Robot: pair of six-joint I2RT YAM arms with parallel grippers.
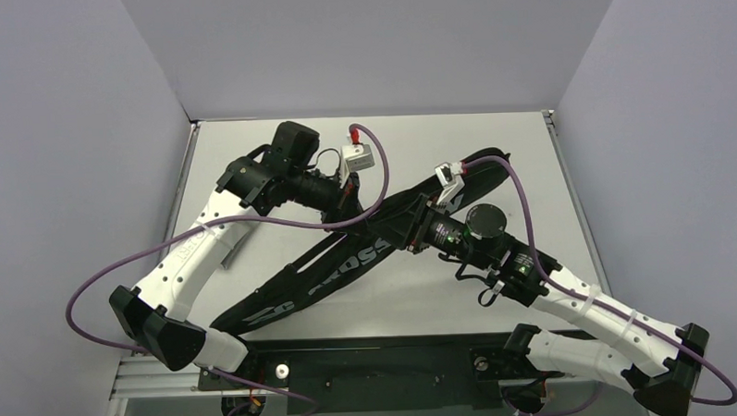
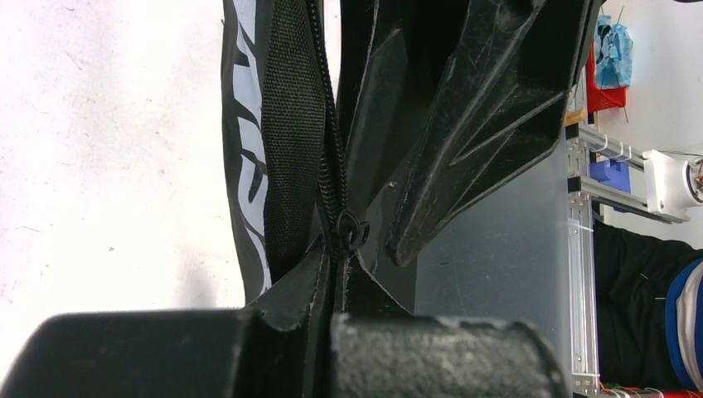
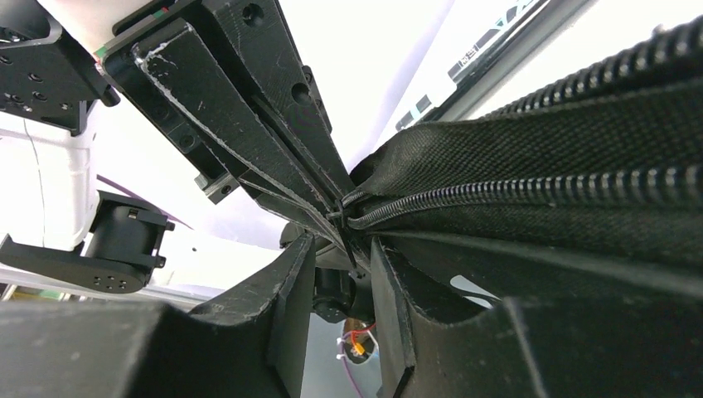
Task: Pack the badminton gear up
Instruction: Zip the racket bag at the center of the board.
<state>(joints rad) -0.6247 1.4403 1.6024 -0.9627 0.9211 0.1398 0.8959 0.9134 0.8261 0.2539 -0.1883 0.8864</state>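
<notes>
The black racket-shaped bag [image 1: 339,274] lettered CROSSWAY lies slantwise across the table, from near left to far right. My left gripper [image 1: 346,198] is at its upper edge. In the left wrist view that gripper [image 2: 334,319] is shut on the bag's fabric [image 2: 286,149] at the end of the zipper, just below the slider [image 2: 348,229]. My right gripper [image 1: 410,232] faces it from the right. In the right wrist view its jaws stand apart [image 3: 341,249], with the thin zipper pull at their tips. The zipper [image 3: 530,189] runs off to the right.
The white table [image 1: 492,139] has walls on three sides. A black rail [image 1: 370,356] carries both arm bases at the near edge. A purple cable [image 1: 382,170] loops over the bag near the left wrist. Both grippers' fingers nearly meet.
</notes>
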